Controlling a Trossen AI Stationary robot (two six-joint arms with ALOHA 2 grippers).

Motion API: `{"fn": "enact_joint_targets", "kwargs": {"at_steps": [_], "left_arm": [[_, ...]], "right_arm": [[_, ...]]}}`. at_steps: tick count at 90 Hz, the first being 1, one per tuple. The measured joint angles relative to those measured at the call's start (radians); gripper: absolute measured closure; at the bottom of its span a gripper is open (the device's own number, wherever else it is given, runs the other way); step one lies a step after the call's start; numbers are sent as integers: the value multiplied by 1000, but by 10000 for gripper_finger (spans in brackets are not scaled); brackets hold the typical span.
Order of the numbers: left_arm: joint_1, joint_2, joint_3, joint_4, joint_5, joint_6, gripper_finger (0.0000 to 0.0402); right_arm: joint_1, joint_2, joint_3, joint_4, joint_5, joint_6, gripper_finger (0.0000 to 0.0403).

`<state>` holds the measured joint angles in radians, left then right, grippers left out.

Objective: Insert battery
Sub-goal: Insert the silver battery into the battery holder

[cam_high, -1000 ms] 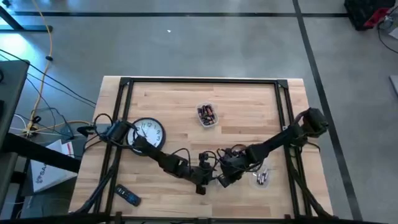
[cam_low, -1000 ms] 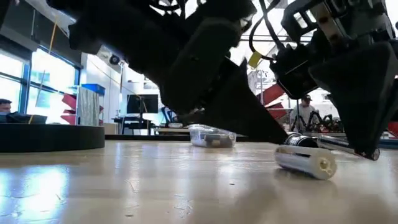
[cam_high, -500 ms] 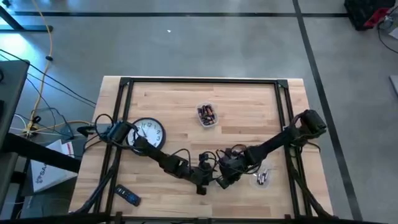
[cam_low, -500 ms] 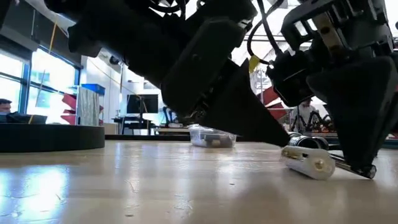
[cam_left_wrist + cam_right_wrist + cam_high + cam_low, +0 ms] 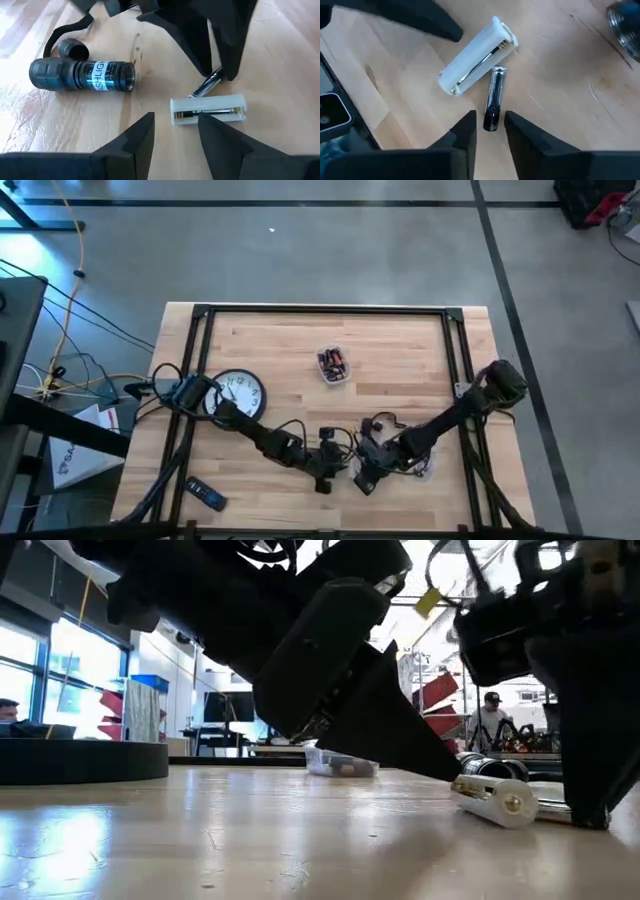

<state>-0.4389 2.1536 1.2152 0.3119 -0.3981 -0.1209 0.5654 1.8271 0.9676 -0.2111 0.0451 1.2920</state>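
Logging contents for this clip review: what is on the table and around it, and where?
battery holder: one, white, near front edge, lying flat
loose battery: one, silver and black, beside the holder
flashlight body: one, black, blue label, near holder
flashlight cap: one, black, beside flashlight
clock: one, white face, table's left
battery tubs: two, clear, table centre and under right arm
remote: one, black, front left
left claw: open, over the holder
right claw: open, astride the battery
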Motion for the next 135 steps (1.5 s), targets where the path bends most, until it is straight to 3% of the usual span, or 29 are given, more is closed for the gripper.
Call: {"fn": "enact_joint_targets", "kwargs": {"at_steps": [29,56,104,135], "left_arm": [[0,0,0,4,1,-26,268],[2,0,0,31,3,-52,268],[13,-22,0,26,-4,-53,268],[13,-72,0,-53,23,-59,268]], "right_arm": [[92,5,0,-10,236,-89,316],[155,61,3,26,343,-125,316],[171,75,3,-1,396,-323,316],[179,109,3,9,425,-367,316]]}}
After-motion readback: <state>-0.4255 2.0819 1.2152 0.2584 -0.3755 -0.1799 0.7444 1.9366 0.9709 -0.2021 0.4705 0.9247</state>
